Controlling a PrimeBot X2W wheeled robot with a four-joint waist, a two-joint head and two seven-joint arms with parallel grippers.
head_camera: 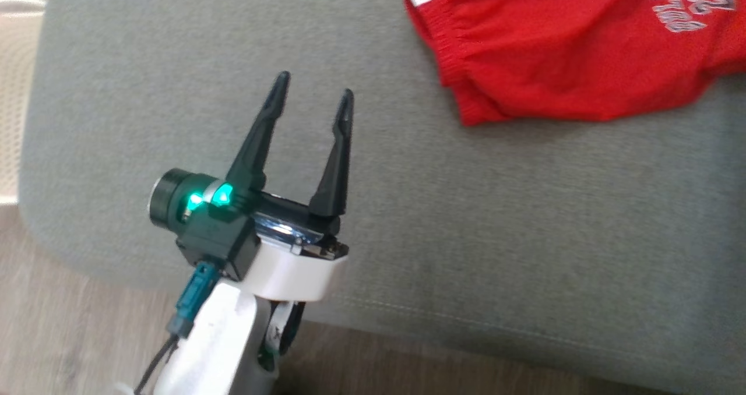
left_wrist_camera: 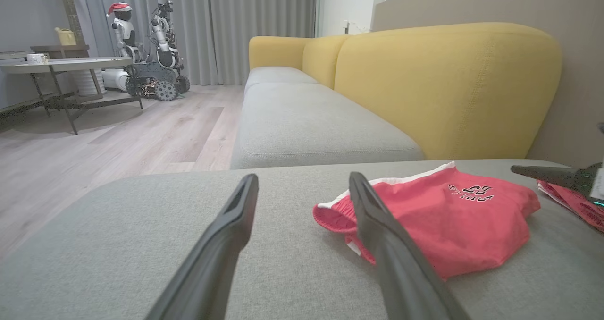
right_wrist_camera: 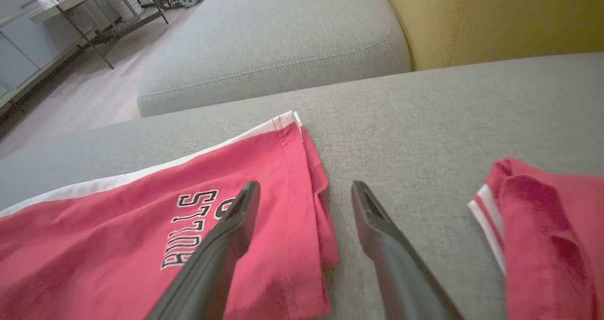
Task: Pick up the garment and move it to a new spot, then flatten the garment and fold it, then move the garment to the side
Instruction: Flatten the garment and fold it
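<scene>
The garment [head_camera: 571, 51] is a pair of red shorts with white trim and grey lettering, lying rumpled on the grey sofa cushion [head_camera: 466, 208] at the upper right of the head view. My left gripper [head_camera: 315, 92] is open and empty, hovering over bare cushion to the garment's left. In the left wrist view the garment [left_wrist_camera: 439, 221] lies just right of my left gripper [left_wrist_camera: 303, 178]. My right gripper [right_wrist_camera: 304, 188] is open over the garment's hem [right_wrist_camera: 141, 244], one finger above the lettering, the other above bare cushion. A second red piece [right_wrist_camera: 542, 235] lies to its right.
The yellow sofa back [left_wrist_camera: 448, 84] rises behind the cushion, with another grey seat [left_wrist_camera: 302, 122] beyond. The cushion's front edge [head_camera: 408, 319] drops to wood floor [left_wrist_camera: 118, 136]. A round table [left_wrist_camera: 66, 65] and another robot [left_wrist_camera: 151, 51] stand far off by the curtains.
</scene>
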